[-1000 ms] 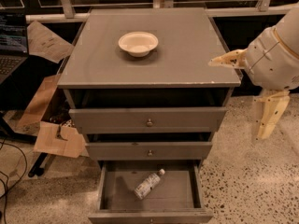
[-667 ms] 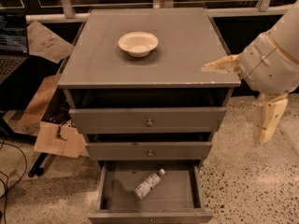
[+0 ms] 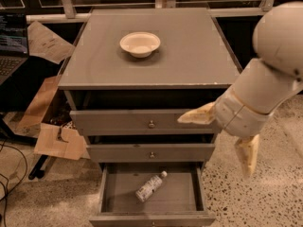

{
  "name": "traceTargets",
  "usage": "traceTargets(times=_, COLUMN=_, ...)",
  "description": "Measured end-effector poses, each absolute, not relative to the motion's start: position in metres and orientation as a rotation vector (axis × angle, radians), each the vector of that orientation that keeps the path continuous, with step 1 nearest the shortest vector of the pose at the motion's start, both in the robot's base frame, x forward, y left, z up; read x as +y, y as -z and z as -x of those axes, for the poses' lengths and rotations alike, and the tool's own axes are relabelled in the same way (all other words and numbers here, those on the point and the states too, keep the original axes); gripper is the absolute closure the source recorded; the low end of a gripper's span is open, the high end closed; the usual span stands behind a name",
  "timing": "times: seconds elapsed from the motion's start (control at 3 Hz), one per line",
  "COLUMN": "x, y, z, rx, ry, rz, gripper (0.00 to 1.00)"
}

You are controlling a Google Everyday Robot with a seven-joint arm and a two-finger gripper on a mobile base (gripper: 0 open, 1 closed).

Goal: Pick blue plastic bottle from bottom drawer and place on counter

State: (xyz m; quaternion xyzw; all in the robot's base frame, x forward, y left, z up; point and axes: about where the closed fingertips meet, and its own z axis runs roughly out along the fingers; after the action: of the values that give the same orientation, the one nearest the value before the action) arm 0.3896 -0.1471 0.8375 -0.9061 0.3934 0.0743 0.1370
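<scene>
In front of the top drawer [image 3: 142, 122], toward its right end, the gripper [image 3: 214, 147] is hanging with its jaws spread wide and holding nothing. It has dropped from counter [image 3: 189, 46] height a second ago, leftward and down. That is bringing it nearer the open bottom drawer [image 3: 182, 195], so the reach looks to be starting. The bottle [image 3: 150, 187] is lying on its side on the drawer floor, left of middle, white cap pointing toward the back right. It is probably pale rather than clearly blue in this light.
</scene>
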Motion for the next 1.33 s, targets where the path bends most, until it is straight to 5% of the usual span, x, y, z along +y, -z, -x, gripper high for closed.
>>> traceTargets(times=0.67, x=-0.136, y=-0.747, z=-0.384, rx=1.089, ry=-0.540, rz=2.610, gripper=0.00)
traceTargets(times=1.33, x=-0.129, y=-0.738, z=-0.381, rx=1.123, ry=-0.476, rz=2.616, gripper=0.00)
